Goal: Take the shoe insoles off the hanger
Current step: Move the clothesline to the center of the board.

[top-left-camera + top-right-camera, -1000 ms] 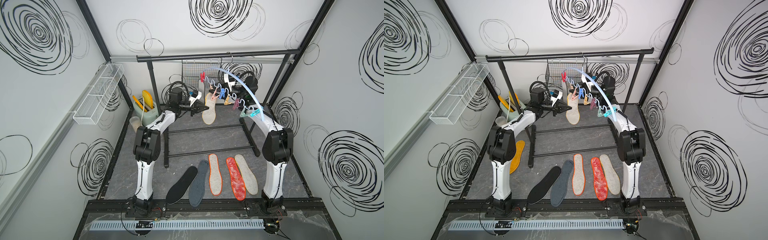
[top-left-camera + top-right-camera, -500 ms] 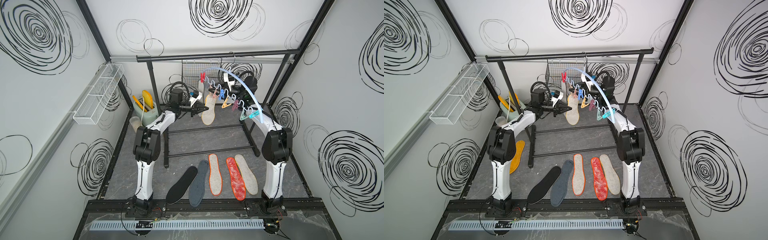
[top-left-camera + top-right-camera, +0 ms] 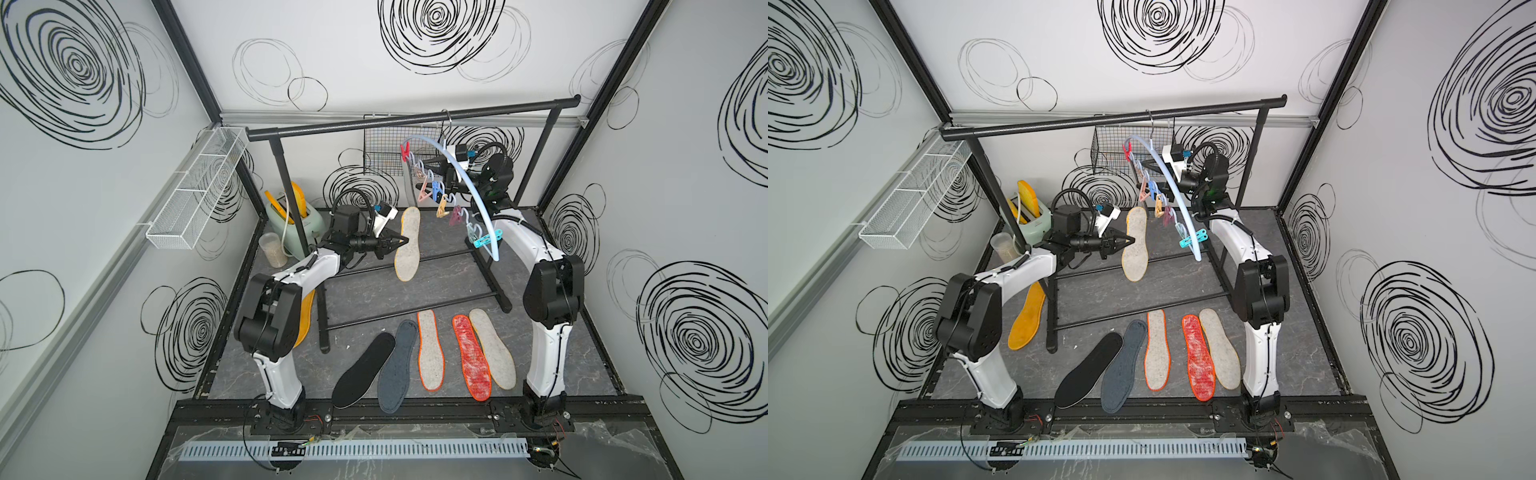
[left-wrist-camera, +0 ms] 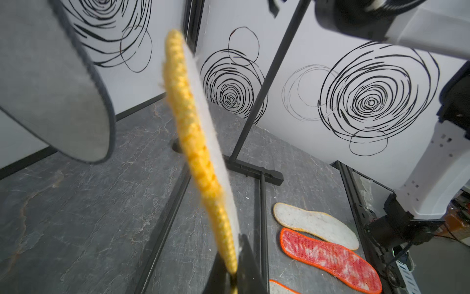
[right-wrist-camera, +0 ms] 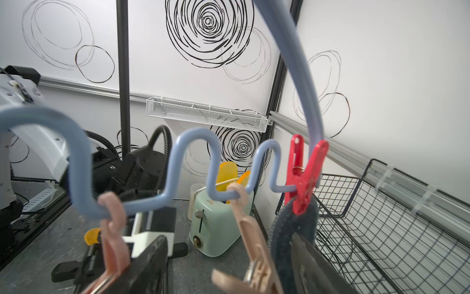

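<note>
The felt insole (image 3: pixel 407 245) has come off the hanger (image 3: pixel 478 198) and now hangs lower, clear of it. The right gripper (image 5: pixel 226 257) has released, its jaws standing apart with a pink peg (image 5: pixel 254 241) between them. The rail (image 3: pixel 407 120) spans the far half of the floor. The hanger hangs by its hook from the rail's right part, its arch running from far to near. Six insoles lie on the floor. An orange insole (image 3: pixel 1027 316) lies at left beside the rail's left foot, partly behind the left arm. Five lie side by side at the near edge between the arm bases, from left to right: black insole (image 3: pixel 365 370), blue insole (image 3: pixel 398 365), white insole (image 3: pixel 430 351), red insole (image 3: pixel 471 359), beige insole (image 3: pixel 492 349). A grey insole (image 5: pixel 281 236) is still clipped in the red peg (image 5: pixel 304 173) at the hanger's far end. The left gripper (image 3: pixel 403 240) is clenched on the felt insole's left edge, holding it off the floor just left of the hanger
</note>
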You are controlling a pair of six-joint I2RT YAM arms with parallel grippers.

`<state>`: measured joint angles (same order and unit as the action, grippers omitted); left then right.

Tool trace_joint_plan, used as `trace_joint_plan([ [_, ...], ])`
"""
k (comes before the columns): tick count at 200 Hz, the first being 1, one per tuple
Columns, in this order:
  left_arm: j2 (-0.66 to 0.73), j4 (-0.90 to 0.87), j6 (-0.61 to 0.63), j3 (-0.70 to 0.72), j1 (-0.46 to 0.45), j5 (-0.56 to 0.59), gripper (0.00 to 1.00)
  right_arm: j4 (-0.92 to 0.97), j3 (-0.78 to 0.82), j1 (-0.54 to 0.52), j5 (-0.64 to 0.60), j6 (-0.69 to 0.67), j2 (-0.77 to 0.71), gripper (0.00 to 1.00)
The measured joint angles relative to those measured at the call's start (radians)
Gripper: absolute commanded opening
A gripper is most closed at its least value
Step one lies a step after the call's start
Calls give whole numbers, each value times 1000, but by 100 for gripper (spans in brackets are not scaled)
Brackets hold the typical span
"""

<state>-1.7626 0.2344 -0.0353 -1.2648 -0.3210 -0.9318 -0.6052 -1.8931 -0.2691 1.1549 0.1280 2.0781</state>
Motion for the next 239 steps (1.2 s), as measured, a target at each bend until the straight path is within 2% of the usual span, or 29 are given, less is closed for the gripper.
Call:
trace_joint_plan([
  [23,77,28,-49,1,-20,41,2,-5,54,1,-24,0,-2,79],
  [48,95,24,-115,-8,-21,58,2,-8,148,8,-50,0,-20,78],
  [88,105,-116,-217,5,-36,92,3,-18,320,29,-97,0,-114,78],
  [120,169,-229,-293,62,-106,166,2,-35,468,48,-153,3,-225,78],
  [156,254,-275,-360,182,-201,229,0,-51,663,66,-215,3,-337,77],
  [200,320,-370,-362,320,-215,433,0,-38,861,77,-300,4,-427,77],
  [239,530,-422,-414,473,-194,616,0,-33,978,77,-387,19,-508,76],
])
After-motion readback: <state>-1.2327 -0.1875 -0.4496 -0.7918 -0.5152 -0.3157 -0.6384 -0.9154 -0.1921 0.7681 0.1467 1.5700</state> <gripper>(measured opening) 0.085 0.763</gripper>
